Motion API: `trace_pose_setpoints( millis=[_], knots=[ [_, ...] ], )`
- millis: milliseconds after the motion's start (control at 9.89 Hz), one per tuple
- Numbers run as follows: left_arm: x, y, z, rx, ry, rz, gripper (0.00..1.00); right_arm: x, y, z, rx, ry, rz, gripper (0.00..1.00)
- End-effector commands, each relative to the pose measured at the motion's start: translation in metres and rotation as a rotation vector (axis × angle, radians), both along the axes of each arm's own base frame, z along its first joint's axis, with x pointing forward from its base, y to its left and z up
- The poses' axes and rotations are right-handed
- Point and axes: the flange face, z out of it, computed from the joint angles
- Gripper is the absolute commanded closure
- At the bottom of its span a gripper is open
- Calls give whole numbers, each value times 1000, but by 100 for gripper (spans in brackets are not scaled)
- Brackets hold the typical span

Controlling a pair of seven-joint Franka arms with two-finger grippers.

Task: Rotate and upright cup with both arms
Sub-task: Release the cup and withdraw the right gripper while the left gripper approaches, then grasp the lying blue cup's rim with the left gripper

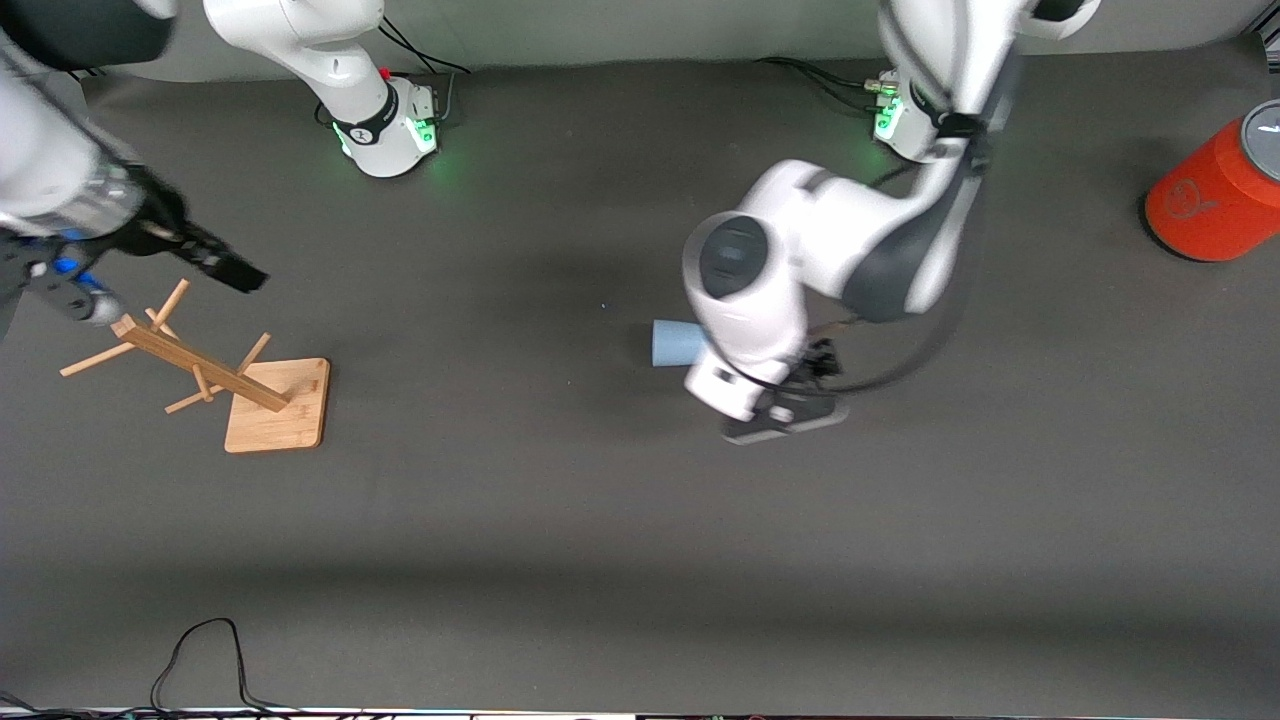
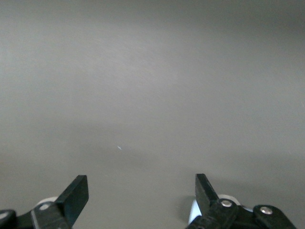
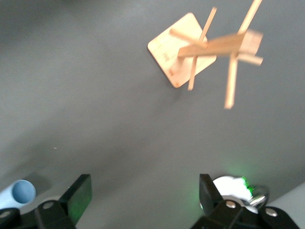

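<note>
Front view: cup (image 1: pixel 678 343) on its side mid-table, long axis along table toward arm ends. Left arm bent over it, far nearer than right arm; left gripper hidden.

Left wrist view: left gripper (image 2: pixel 138 195) spread, bare table (image 2: pixel 152 86) between; cup partly seen behind right-hand finger.

Right wrist view: right gripper (image 3: pixel 143 195) spread, over wooden rack (image 3: pixel 209 52); cup (image 3: pixel 18 193) well apart, mouth visible.

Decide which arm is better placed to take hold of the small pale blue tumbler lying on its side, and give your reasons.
Left. The left gripper, fingers open, hangs well above the small pale blue tumbler lying mid-table. The right gripper, also open, waits above the wooden peg rack at the right arm's end.
</note>
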Motion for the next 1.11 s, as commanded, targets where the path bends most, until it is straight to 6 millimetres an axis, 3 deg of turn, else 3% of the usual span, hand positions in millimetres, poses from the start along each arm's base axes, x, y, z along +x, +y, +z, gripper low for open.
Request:
trace_pose_setpoints(
  millis=[0,202,303,506,708,809,910,1011],
  knots=[
    [-44,-65,-34,85,-34,-72,0,0,-36,1,39,-34,171,0],
    [-99,-118,-83,143,-55,-107,0,7,-59,-1,57,-77,312,0],
    [-113,-133,-105,143,-75,-120,0,10,-69,-4,62,-99,354,0],
    [-135,-150,-148,176,-99,-140,0,15,-79,-10,72,-121,445,0],
    [-138,-151,-162,195,-100,-153,1,16,-78,-7,69,-135,463,0],
    [-132,-150,-158,192,-106,-149,10,17,-78,-7,68,-140,465,0],
    [-132,-147,-158,206,-102,-140,36,17,-77,-6,69,-146,478,0],
    [-134,-144,-163,223,-93,-139,70,18,-79,-5,70,-150,513,0]
  ],
)
